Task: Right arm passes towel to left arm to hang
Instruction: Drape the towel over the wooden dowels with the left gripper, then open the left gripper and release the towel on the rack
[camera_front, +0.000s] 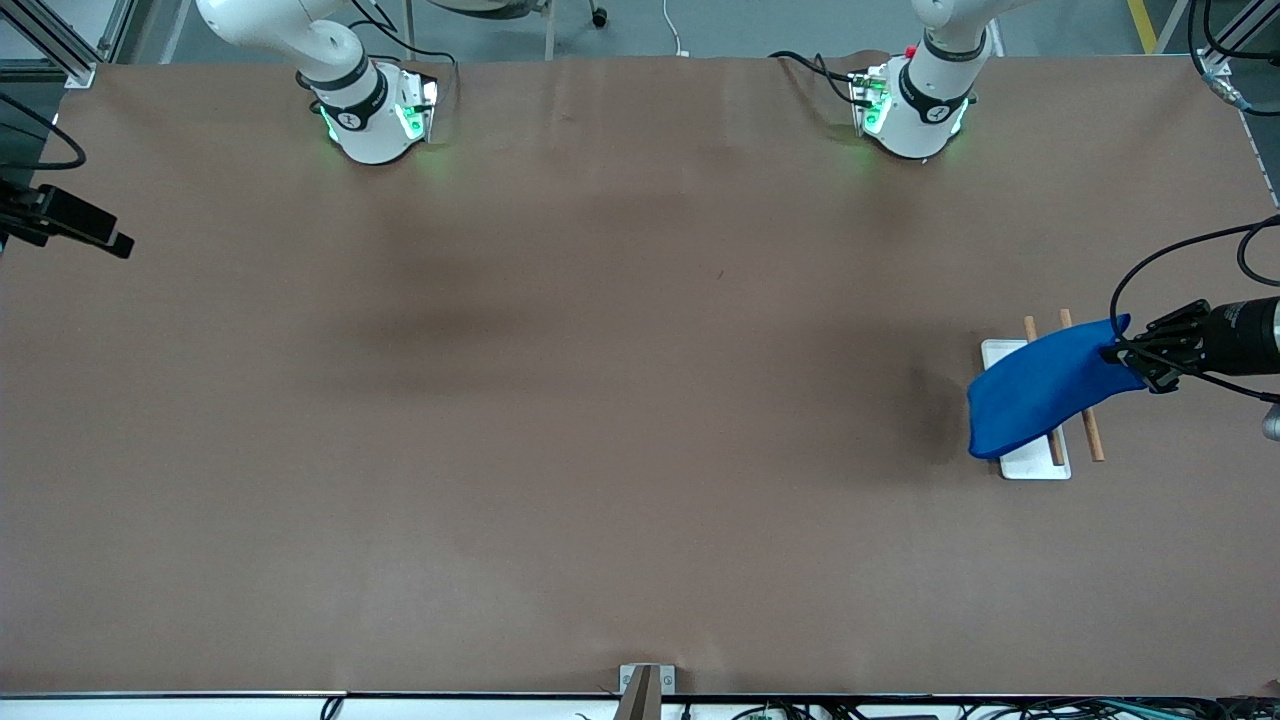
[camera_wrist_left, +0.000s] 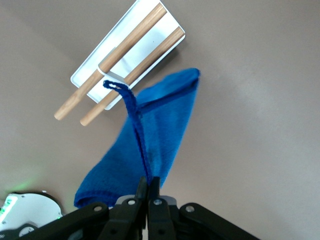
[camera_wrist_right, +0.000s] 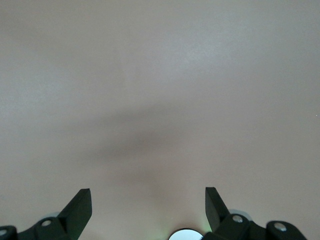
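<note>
Your right tool (camera_wrist_right: 148, 210) is waiting with fingers spread over bare worktop (camera_front: 560, 400). Near the worktop's edge at the left arm's end, your left tool (camera_front: 1118, 352) is pinching the towel (camera_front: 1045, 385) over the white rack (camera_front: 1030, 462); it is drooping soft and light, so keep hold at the hem.

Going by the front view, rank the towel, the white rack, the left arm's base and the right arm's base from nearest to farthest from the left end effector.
1. Towel: pinched in the shut left end effector.
2. White rack: directly under the hanging towel, at the left arm's end of the table.
3. Left arm's base: at the table's edge away from the front camera.
4. Right arm's base: along that same edge, at the right arm's end.
</note>
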